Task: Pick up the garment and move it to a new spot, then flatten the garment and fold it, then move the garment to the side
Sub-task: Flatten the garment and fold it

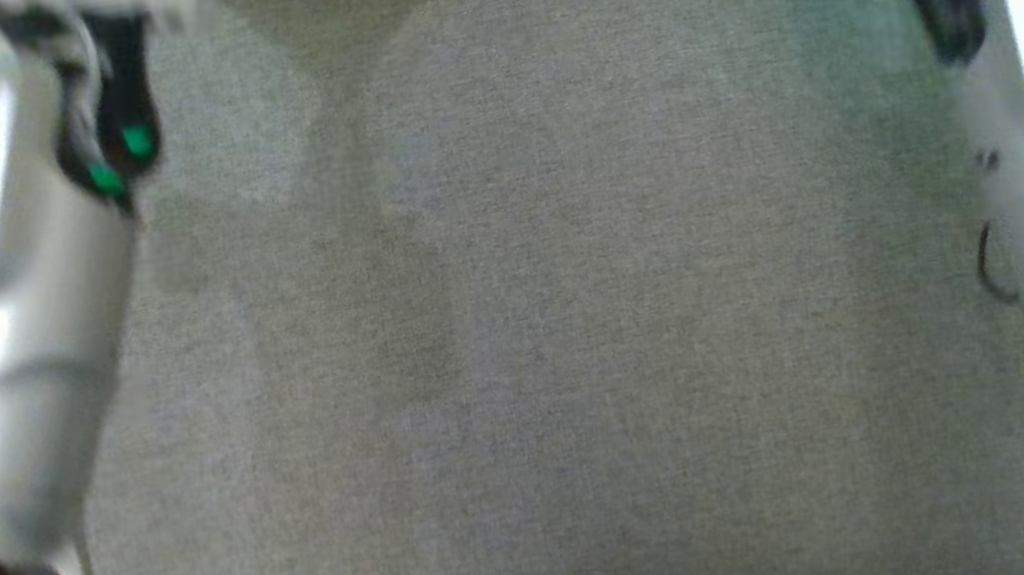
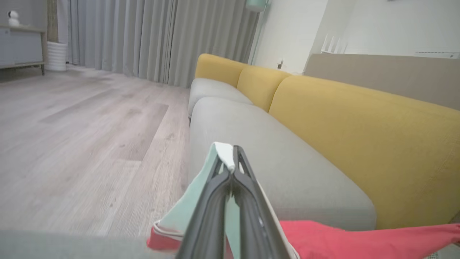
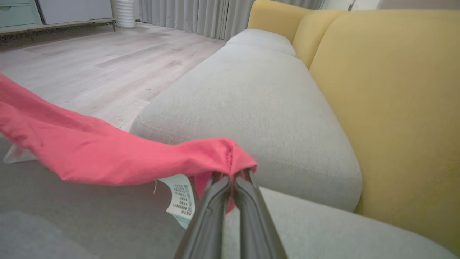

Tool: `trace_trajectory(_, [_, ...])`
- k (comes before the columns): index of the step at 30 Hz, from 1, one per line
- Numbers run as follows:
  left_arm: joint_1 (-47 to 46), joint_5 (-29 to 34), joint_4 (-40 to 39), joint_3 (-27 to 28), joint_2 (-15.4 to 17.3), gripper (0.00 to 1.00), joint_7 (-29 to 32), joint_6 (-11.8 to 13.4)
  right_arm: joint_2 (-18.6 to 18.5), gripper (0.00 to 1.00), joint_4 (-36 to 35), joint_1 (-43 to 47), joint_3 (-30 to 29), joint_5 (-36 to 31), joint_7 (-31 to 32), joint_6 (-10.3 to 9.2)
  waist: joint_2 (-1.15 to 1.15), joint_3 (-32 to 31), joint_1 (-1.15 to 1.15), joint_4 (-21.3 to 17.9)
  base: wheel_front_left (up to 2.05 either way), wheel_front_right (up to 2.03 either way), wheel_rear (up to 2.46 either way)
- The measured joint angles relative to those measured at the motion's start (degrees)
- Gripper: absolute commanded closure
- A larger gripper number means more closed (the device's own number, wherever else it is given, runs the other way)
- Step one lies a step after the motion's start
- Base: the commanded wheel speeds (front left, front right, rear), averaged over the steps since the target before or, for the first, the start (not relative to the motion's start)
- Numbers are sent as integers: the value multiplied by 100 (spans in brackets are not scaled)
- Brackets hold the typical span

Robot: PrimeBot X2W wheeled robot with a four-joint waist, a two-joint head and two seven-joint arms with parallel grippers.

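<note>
The sofa takes up most of what I see: grey seat cushions, with yellow backs along the far edge and the wood floor past the front edge. The head view is blurred, so I go by the wrist views.

The garment is red with a mint and white part. It hangs in the air between my two tools, stretched in a loose band just above the seat and near its front edge. I can't tell whether any of it touches the cushion.

The left tool is clamped on the mint-white edge, with a tuft of cloth poking past the tips. The right tool is pinched on a bunched red corner. A white label dangles just beside that corner.

I judge this is the flattening step, already under way.

Next I'd take both tools down together and hold them apart so the cloth stays taut. I'd lay it on a bare part of the seat and only then let go — drop one side early and it will bunch.
</note>
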Motion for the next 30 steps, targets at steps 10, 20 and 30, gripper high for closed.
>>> trace_trajectory(10, [2398, -434, -1394, 157, 278, 100, -456, 81, 202, 100, -449, 1624, -560, 425, -675, 0, 0, -326, -4, 55, 0, 0, 0])
trace_trajectory(20, [5042, -676, -3438, 209, 703, 100, -502, 836, 335, 100, -2679, 4159, -891, 739, -304, 0, 1, -1138, -4, 145, 0, 0, 0])
trace_trajectory(30, [6944, -603, -5001, 10, 1235, 100, -345, 1608, 469, 100, -4859, 6581, -1036, 1158, 609, 0, 1, -1976, -4, 173, 0, 0, 0])
